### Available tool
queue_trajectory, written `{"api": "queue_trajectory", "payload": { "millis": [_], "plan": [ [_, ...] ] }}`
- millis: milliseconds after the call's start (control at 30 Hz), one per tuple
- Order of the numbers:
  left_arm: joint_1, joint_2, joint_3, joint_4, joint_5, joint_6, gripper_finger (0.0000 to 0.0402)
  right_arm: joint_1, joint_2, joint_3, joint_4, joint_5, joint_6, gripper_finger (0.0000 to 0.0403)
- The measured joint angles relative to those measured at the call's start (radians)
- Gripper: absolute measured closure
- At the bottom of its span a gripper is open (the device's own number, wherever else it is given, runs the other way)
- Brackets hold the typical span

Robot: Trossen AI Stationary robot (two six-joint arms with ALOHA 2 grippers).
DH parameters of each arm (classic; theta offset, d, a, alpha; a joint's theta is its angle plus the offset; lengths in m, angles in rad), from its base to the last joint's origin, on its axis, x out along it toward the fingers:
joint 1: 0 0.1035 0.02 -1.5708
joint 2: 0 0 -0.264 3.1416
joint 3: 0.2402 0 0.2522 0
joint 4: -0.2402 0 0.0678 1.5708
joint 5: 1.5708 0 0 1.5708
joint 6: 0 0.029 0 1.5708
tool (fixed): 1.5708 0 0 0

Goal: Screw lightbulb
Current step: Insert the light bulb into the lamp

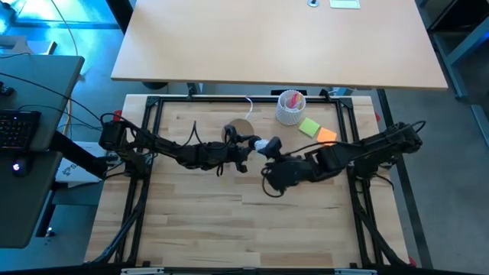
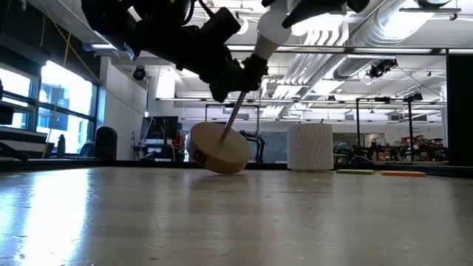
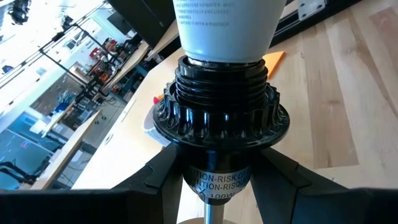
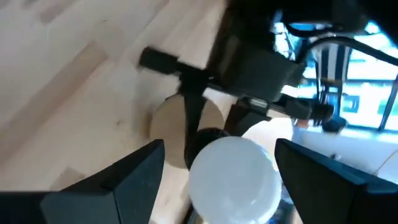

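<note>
1. Fingers of left gripper clamped the black socket between them, wooden disc tilted on the table.
2. Right gripper fingers straddled the lightbulb, apparently gripping it.
3. Bulb base sat in the socket mouth; threading step underway, judged.
4. Next: right wrist rotation, socket held steady.

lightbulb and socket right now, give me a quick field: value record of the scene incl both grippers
lightbulb: small white rounded bulb, base seated in the socket
socket: black ribbed socket on a thin metal rod
stand: round wooden disc, tilted, one edge off the table
left gripper: shut on the socket's lower collar
right gripper: fingers either side of the bulb; contact unclear
background: white perforated cup, green and orange pads beside it
</note>
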Motion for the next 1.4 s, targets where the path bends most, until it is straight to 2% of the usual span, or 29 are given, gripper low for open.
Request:
{"api": "queue_trajectory", "payload": {
  "millis": [367,700,1067,1333,1400],
  "plan": [
    [0.0,0.0,0.0,-0.004,0.008,0.005,0.0258,-0.012,0.0,0.0,-0.026,-0.001,-0.114,0.0101],
    [0.0,-0.001,0.0,-0.006,0.025,0.02,0.0258,-0.073,0.0,0.0,-0.006,-0.068,0.052,0.0101],
    [-0.001,-0.001,0.0,-0.006,0.009,0.021,0.0258,-0.082,0.0,0.0,0.001,-0.046,0.491,0.0151],
    [-0.001,-0.002,0.001,0.008,-0.074,0.006,0.0258,-0.085,0.001,0.0,0.079,0.093,1.157,0.0156],
    [-0.002,-0.003,0.002,0.009,-0.089,-0.003,0.0258,-0.085,0.002,-0.002,0.107,0.11,1.229,0.0157]
  ]
}}
